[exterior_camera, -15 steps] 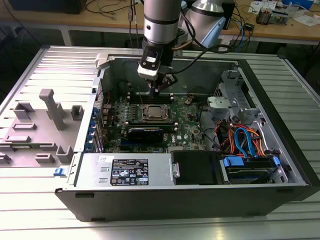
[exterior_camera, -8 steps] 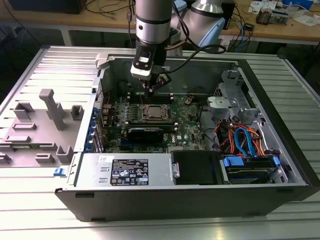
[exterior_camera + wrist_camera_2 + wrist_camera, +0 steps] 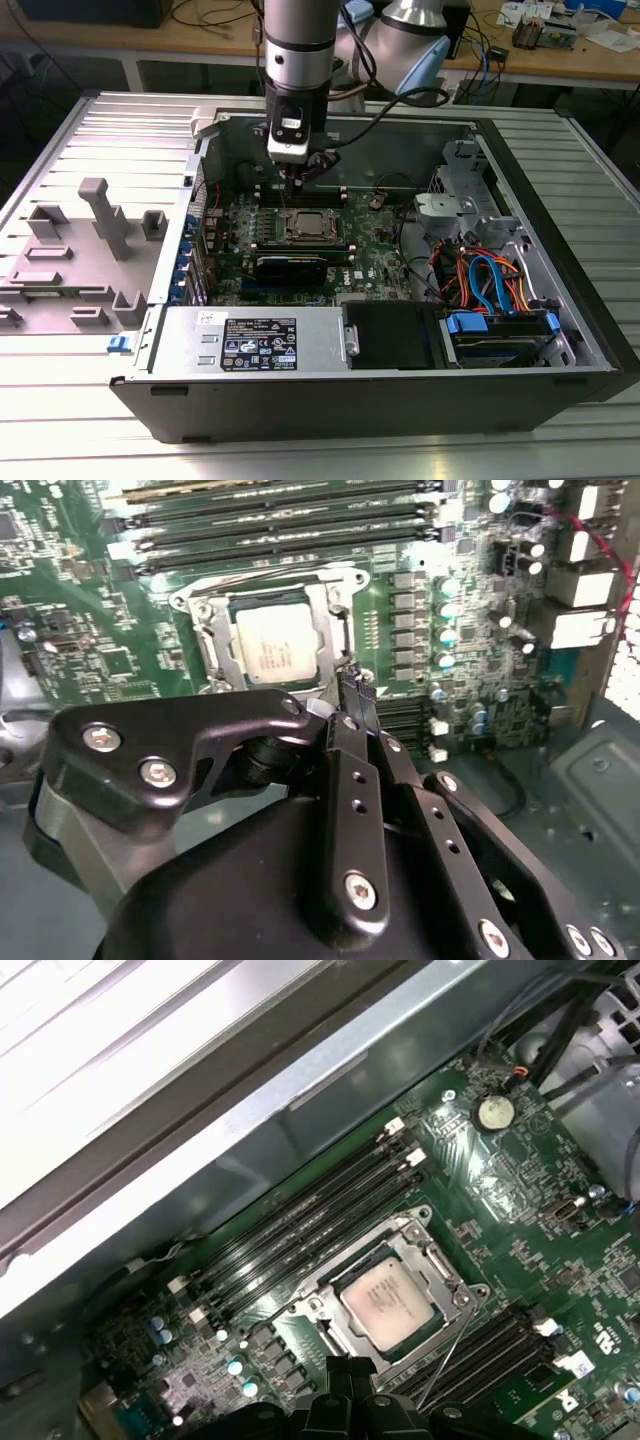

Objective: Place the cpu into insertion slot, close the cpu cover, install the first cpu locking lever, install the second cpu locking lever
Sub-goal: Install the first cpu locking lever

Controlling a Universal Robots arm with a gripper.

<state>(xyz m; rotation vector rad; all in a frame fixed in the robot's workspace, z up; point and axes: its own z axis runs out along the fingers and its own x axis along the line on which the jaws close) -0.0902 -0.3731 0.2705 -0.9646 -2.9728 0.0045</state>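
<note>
The cpu (image 3: 388, 1301) sits under the shut cpu cover (image 3: 441, 1263), and the closed, empty claw (image 3: 358, 692) must push a lever next.

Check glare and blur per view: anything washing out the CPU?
First wrist view: the case wall is blown out white, and the cpu lid has a mild sheen. Second wrist view: the tool looms soft and dark up close. Exterior view: even lighting.
</note>
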